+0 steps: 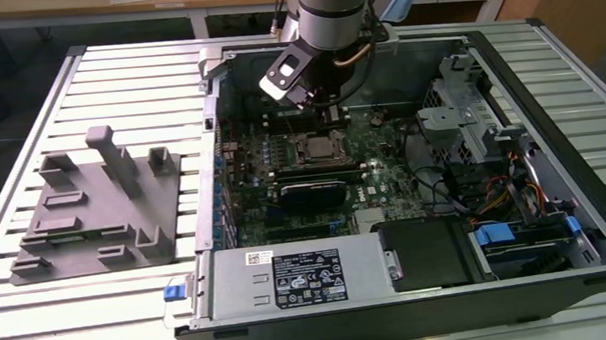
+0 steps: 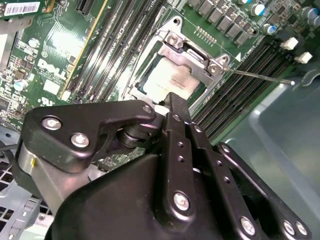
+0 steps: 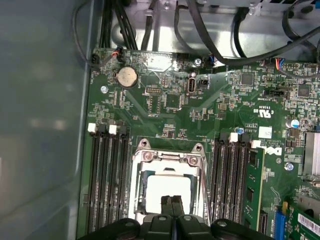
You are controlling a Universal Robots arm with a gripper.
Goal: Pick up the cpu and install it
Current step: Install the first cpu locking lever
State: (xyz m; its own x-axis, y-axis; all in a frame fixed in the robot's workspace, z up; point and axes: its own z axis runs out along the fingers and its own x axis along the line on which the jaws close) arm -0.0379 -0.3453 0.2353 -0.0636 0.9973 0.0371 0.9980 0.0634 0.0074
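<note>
Cpu point(image 3: 160, 190) lay flat in the socket point(image 3: 170, 157), apparently already placed; gripper point(image 3: 172, 199) hung just above, fingers point(image 3: 166, 210) together, holding nothing; fixture point(image 1: 95, 211) at the socket's nine o'clock in the exterior view

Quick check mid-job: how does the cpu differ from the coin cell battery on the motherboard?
The cpu is square; the coin cell battery is round and looks smaller. The cpu lies inside the metal socket frame between the memory slots; the battery sits near the edge of the motherboard by the cables. The gripper hovers over the cpu, away from the battery. Both are flat, silvery and lie level.
</note>
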